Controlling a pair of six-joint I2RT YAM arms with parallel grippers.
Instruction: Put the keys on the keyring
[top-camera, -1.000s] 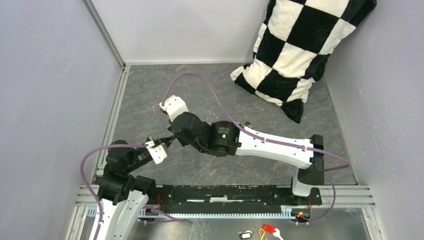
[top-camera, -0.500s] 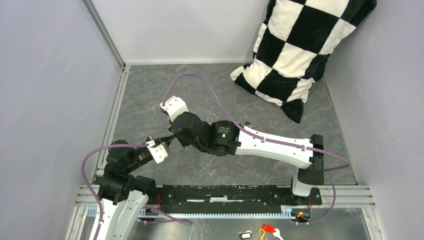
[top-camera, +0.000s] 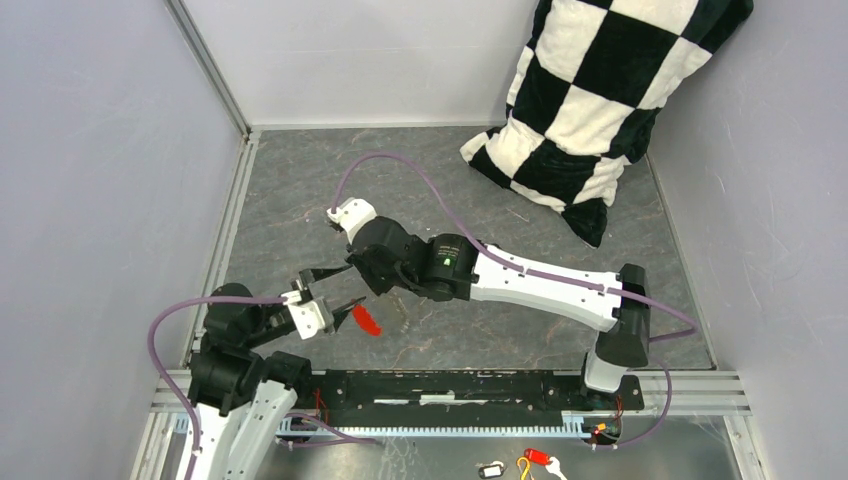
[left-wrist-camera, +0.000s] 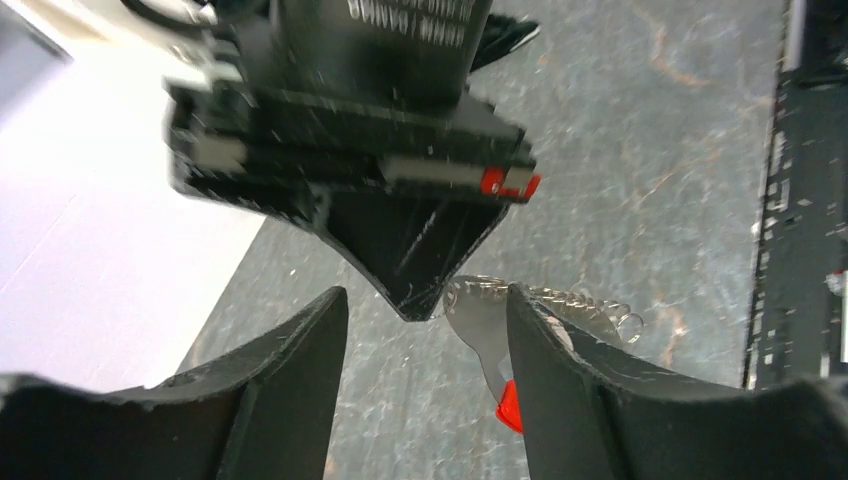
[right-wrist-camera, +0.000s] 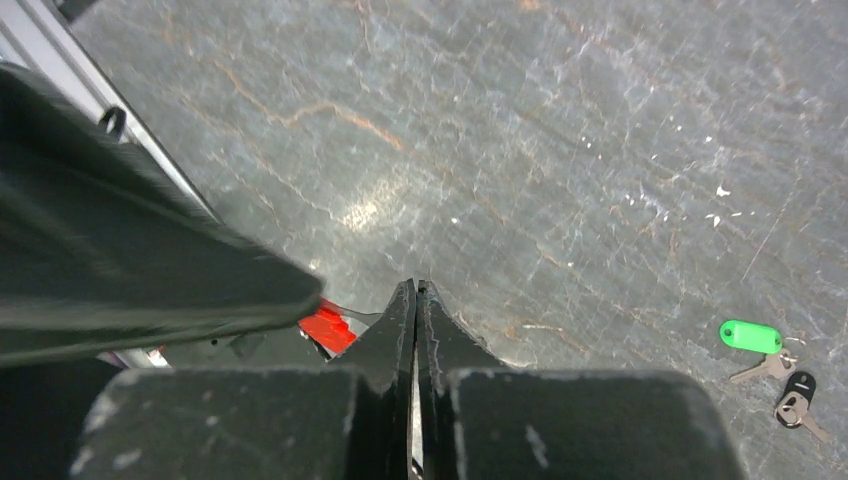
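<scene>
Grey marbled table (top-camera: 560, 190), left arm (top-camera: 238, 345) low at near left, left gripper (top-camera: 350, 286) spread wide beside red key (top-camera: 366, 321), right arm (top-camera: 540, 285) stretched leftward, right gripper (right-wrist-camera: 416, 288) pinched on keyring (left-wrist-camera: 560, 300).

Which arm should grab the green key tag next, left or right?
Left, probably: the left gripper is open and empty, free for the green key tag, while the right gripper is shut, seemingly pinching the keyring with the red key on it.

White arm shells (top-camera: 540, 287), black joints (top-camera: 385, 255), looping purple cables (top-camera: 385, 157), small green light (top-camera: 447, 264); black tapered pincer fingers (left-wrist-camera: 290, 370)
</scene>
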